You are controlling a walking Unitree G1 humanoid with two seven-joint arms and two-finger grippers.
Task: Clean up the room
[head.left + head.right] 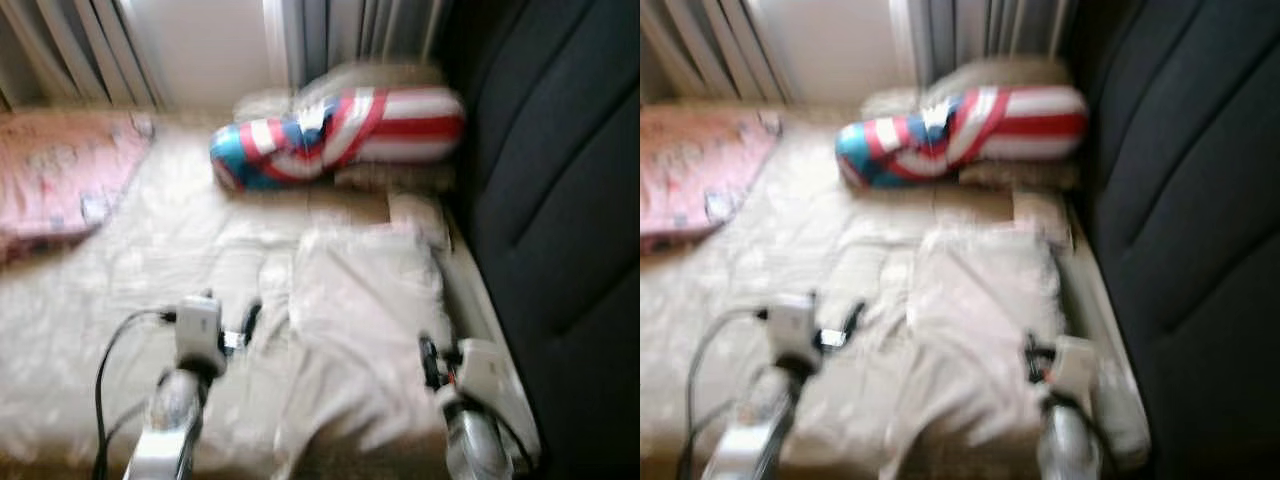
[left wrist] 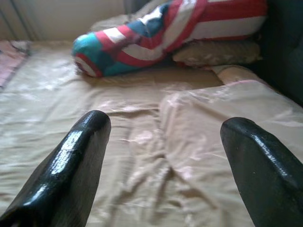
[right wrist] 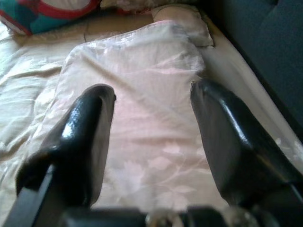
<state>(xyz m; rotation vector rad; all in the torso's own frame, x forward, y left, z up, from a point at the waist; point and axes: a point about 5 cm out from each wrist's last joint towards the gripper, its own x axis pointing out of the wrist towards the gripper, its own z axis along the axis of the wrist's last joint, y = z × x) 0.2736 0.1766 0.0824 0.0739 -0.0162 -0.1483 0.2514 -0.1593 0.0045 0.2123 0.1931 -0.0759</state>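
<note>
Two tools low over bed [image 1: 110,330], both empty. Left tool [image 2: 163,142] spread wide above rumpled cream sheet [image 2: 71,104]. Right tool [image 3: 151,113] also parted, hovering over pale floral pillow [image 3: 137,71] on bed's right side, beside dark headboard [image 1: 560,200]. Beyond pillow, small beige cushion [image 3: 182,19]. Farther back, red-white-blue striped bolster [image 1: 340,135] lies across bed by curtains [image 1: 350,30]. Pink blanket [image 1: 60,170] at far left. Head views blurred.
</note>
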